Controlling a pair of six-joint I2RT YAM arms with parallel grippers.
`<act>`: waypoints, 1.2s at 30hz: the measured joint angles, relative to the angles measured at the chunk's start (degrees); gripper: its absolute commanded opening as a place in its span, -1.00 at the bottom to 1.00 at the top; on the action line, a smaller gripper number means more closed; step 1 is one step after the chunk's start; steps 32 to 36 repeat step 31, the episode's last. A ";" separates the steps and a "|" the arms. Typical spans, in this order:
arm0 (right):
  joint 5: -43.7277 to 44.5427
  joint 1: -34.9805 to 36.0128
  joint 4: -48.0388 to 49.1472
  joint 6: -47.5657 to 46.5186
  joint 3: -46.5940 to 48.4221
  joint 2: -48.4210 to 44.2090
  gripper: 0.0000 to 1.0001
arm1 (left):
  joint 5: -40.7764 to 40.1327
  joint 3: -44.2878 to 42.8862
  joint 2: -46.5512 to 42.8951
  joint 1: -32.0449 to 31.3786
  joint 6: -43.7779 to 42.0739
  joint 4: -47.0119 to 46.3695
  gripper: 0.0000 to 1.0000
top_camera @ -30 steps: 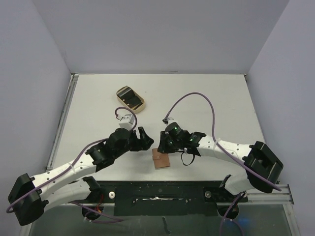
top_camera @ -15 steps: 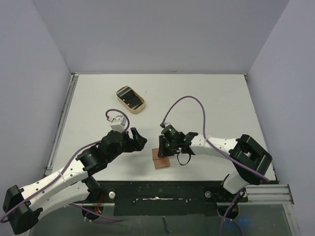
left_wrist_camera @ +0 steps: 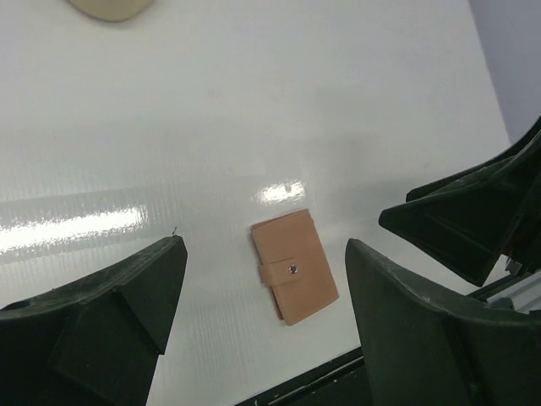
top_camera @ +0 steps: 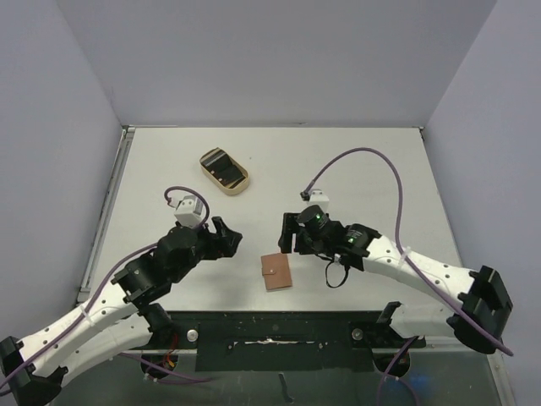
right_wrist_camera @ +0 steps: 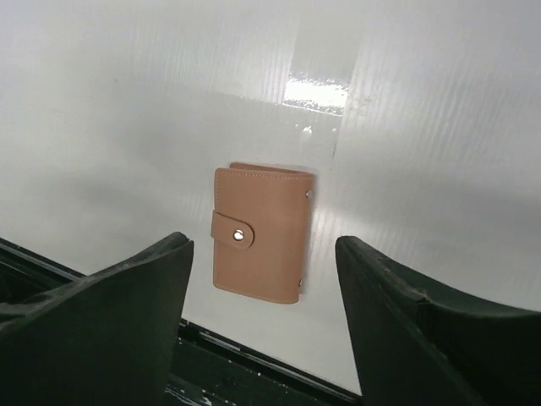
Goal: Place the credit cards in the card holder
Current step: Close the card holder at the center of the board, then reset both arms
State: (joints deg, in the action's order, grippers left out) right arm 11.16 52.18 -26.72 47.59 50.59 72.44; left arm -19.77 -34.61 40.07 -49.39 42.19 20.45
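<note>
The card holder (top_camera: 276,271) lies flat and snapped shut near the front edge of the table (top_camera: 355,169). We judge it light, soft and thin, best taken by a long edge or its snap tab. The left gripper (top_camera: 224,239) and right gripper (top_camera: 292,234) hover to either side, jaws apart, both empty. What look like the credit cards (top_camera: 221,167) — dark, stiff, likely slick — sit in a tan tray (top_camera: 240,184) well behind.

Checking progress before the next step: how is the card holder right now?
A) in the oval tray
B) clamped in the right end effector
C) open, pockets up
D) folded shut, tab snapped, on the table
D: the card holder lies folded shut on the table, its tab snapped, nothing gripping it.
</note>
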 measured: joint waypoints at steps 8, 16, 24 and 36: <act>9.68 0.04 -6.45 -0.44 2.95 -14.23 0.95 | -1.55 -9.77 -4.09 0.00 -3.08 2.69 0.52; 15.67 0.04 -9.38 -0.94 6.86 -22.62 0.95 | -2.51 -13.22 -3.85 0.00 -4.94 3.54 0.53; 16.35 0.04 -8.31 0.87 2.45 -23.41 0.95 | -2.47 -9.33 -3.15 0.00 -3.50 3.50 0.53; 14.73 0.04 -8.00 2.64 -2.27 -22.62 0.95 | -2.23 -6.56 -2.45 0.00 -1.99 3.43 0.53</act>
